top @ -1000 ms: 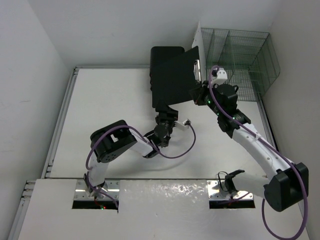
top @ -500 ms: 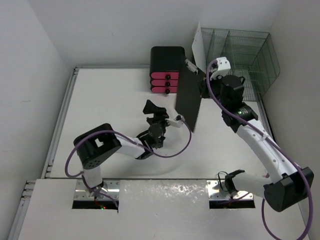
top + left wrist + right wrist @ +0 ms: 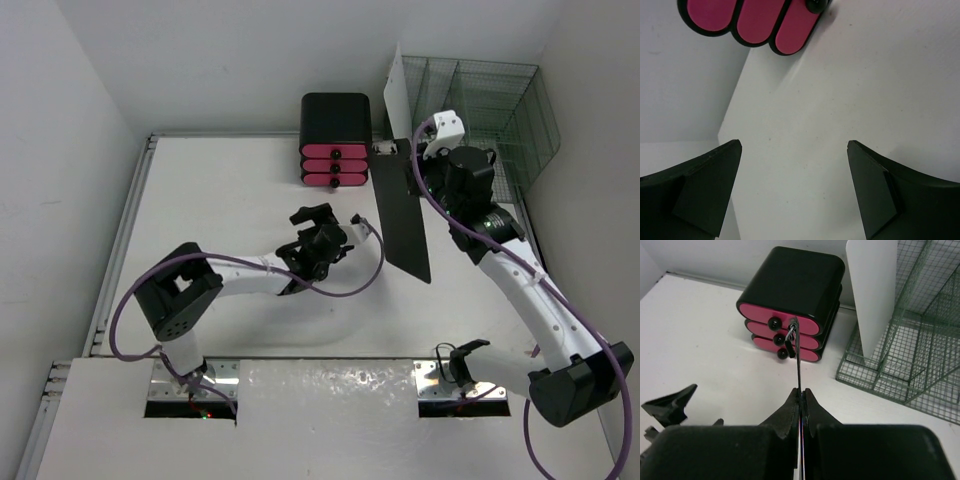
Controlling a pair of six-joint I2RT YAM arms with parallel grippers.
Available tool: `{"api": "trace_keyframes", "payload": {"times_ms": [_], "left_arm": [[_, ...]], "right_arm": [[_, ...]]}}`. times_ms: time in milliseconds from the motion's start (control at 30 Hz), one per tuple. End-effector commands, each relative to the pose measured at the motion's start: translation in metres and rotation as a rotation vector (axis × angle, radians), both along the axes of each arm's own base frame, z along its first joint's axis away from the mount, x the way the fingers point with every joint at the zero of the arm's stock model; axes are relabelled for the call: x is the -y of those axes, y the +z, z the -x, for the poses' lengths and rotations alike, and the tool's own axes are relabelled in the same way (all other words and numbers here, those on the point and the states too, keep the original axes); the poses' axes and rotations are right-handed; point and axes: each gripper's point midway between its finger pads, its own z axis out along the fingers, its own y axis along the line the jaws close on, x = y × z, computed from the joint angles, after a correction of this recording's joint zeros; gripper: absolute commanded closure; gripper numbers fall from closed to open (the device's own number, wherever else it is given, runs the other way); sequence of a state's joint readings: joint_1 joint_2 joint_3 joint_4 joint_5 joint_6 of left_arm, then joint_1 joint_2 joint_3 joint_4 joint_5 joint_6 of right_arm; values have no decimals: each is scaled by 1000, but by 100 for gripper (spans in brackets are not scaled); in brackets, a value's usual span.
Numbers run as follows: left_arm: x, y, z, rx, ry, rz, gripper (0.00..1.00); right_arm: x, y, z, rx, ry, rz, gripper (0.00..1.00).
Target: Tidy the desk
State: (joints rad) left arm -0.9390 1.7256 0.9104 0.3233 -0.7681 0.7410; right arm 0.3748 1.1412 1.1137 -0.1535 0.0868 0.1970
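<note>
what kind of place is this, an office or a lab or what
Probably a robot test cell staged as an office workspace: a white desk between plain walls, a black-and-pink drawer unit and green wire file rack at the back, the right gripper pinching a black clipboard.

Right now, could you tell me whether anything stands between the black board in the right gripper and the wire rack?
Nothing lies on the desk between them. A white panel already stands at the wire rack's left end, nearest the black board; the slots beyond look free.
</note>
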Motion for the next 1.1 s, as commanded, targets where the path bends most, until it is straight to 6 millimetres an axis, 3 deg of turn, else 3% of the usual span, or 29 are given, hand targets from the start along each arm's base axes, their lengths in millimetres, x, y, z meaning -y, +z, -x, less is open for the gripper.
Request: {"api": "trace_keyframes", "payload": {"times_ms": [0, 200, 367, 733, 900, 1067], "left_arm": [[-6, 11, -8, -89, 37, 129, 15], [-21, 21, -23, -108, 81, 208, 15], [-30, 27, -26, -107, 100, 232, 15], [-55, 42, -36, -107, 155, 296, 15], [-67, 43, -40, -98, 181, 300, 14], [-77, 44, -44, -90, 210, 306, 14]], "right_arm": [[9, 27, -2, 88, -33, 11, 100], [13, 52, -3, 161, -36, 47, 100], [34, 81, -9, 287, -137, 99, 100], [59, 146, -30, 459, -281, 221, 100], [66, 155, -52, 478, -339, 270, 100], [89, 162, -78, 508, -416, 275, 100]]}}
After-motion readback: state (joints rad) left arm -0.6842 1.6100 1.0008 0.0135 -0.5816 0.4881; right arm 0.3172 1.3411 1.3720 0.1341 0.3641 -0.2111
